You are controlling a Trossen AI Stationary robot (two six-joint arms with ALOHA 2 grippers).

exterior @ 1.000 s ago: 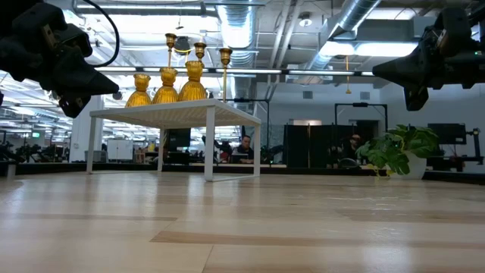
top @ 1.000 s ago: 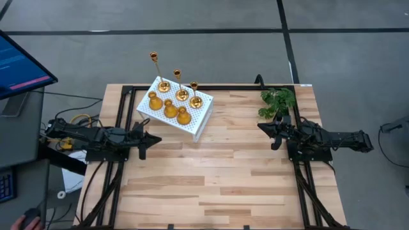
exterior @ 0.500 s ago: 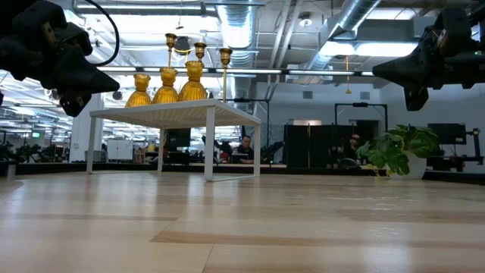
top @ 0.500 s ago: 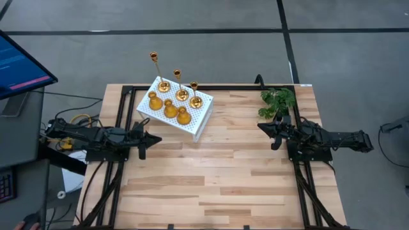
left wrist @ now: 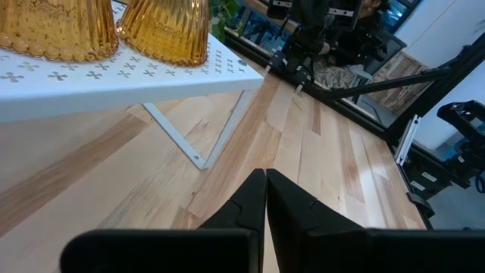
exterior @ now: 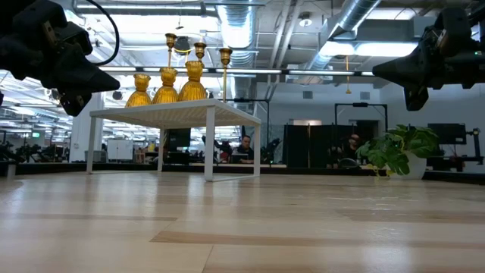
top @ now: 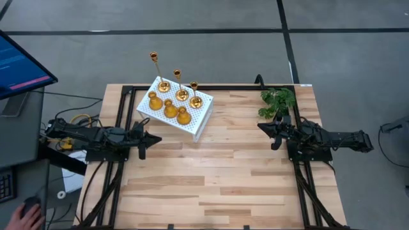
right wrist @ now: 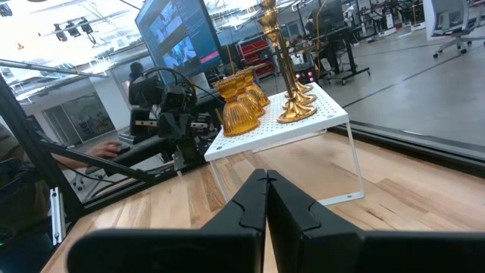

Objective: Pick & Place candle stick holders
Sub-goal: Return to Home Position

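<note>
1. Six holders stood upright on the white shelf (top: 203, 119) at the far left of the table (top: 223, 172). The three tall holders (top: 182, 94) made the back row and the three short holders (top: 169, 108) the row in front, each row close-set.
2. Every long axis ran vertical: the thin stems pointed straight up from round bases, and the short ones sat wide end down.
3. The short ones looked like ribbed amber glass, so they were probably fragile, slippery and the heavier kind. The narrow neck seemed the safest hold.
4. The tall ones looked stiff, light and easy to tip. A grip low on the stem, just above the base, would suit them.
5. The left pincer (top: 158, 138) was clenched on nothing, above the table's left edge, near the shelf but apart from it.
6. The right pincer (top: 260, 126) was likewise clenched and empty at the right edge, just beside the plant (top: 278, 101).
7. The placing seemed finished, with both arms parked.
</note>
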